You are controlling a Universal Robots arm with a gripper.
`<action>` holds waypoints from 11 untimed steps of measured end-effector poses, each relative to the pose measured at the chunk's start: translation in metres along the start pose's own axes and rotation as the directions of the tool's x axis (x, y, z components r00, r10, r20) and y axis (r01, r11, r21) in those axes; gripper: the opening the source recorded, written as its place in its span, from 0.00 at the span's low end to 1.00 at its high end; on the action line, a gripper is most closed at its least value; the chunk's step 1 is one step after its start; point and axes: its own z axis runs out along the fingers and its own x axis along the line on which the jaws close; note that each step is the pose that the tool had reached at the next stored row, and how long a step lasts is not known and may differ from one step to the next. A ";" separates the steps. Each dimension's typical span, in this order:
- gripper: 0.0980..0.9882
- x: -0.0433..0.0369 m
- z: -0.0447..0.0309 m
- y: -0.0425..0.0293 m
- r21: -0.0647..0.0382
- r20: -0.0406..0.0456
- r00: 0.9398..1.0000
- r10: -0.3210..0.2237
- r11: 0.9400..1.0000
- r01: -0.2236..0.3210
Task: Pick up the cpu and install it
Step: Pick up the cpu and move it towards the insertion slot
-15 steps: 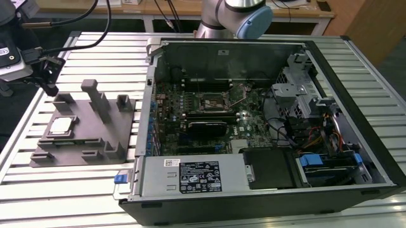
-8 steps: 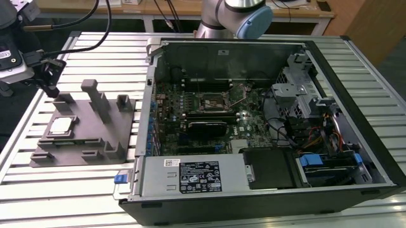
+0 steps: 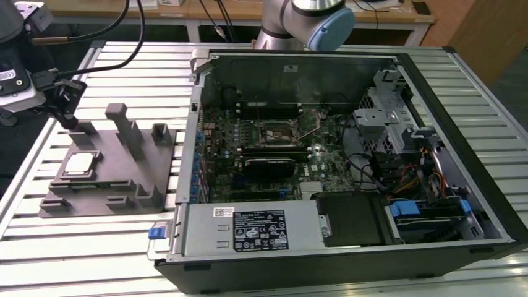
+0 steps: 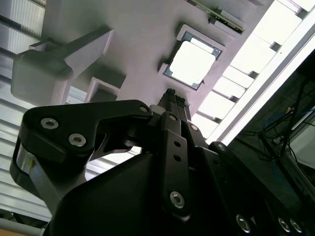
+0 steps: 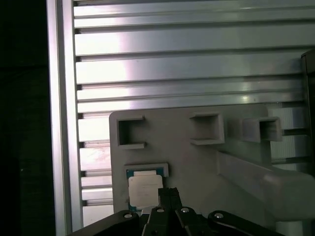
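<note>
The gripper (image 3: 73,121), fingers together and empty, hangs over the grey tray (image 3: 123,170). The cpu (image 3: 80,163) lies in its recess, one edge hidden behind the fingertips (image 5: 167,192) in the first wrist view.

Robotics lab: slatted aluminium bench (image 3: 91,247), opened computer case (image 3: 347,276).

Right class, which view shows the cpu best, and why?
The second wrist view: the cpu shows its whole pale top, large and uncovered. In the first wrist view the gripper overlaps its edge; in the exterior view it is small.

Matt tray (image 3: 93,187), pale metal cpu (image 3: 80,163)
</note>
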 end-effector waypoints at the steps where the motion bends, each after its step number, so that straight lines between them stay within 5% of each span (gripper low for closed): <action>1: 0.01 0.0002 0.0005 0.0000 0.000 0.000 1.000 0.000 1.000 0.000; 11: 0.01 0.0019 0.0046 -0.0004 0.000 0.000 1.000 0.000 1.000 0.000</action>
